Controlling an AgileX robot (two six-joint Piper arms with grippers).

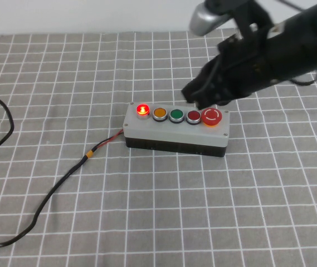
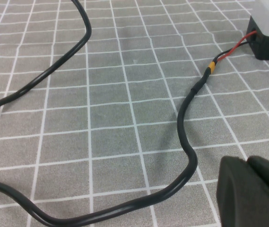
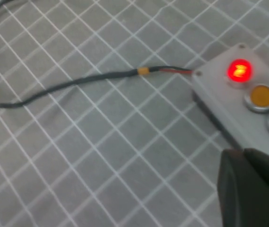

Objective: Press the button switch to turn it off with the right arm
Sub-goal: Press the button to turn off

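The button switch point(image 1: 142, 109) is a small red dome, glowing, at the left end of the grey five-button box point(image 1: 175, 131). It also shows lit in the right wrist view point(image 3: 239, 71). My right arm point(image 1: 281, 50) reaches in from the upper right. My right gripper point(image 1: 191, 95) hovers behind the box near the dark-red button, well to the right of the glowing one. In its wrist view the right gripper point(image 3: 243, 152) has its fingers together and holds nothing. My left gripper point(image 2: 246, 161) is shut and empty, low over the cloth at the near left.
The row also holds orange point(image 1: 159, 113), green point(image 1: 176, 115) and flat dark-red point(image 1: 193, 116) buttons and a big red mushroom stop button point(image 1: 211, 117). A black cable point(image 1: 52, 194) runs from the box's left end across the checked grey cloth point(image 1: 203, 211).
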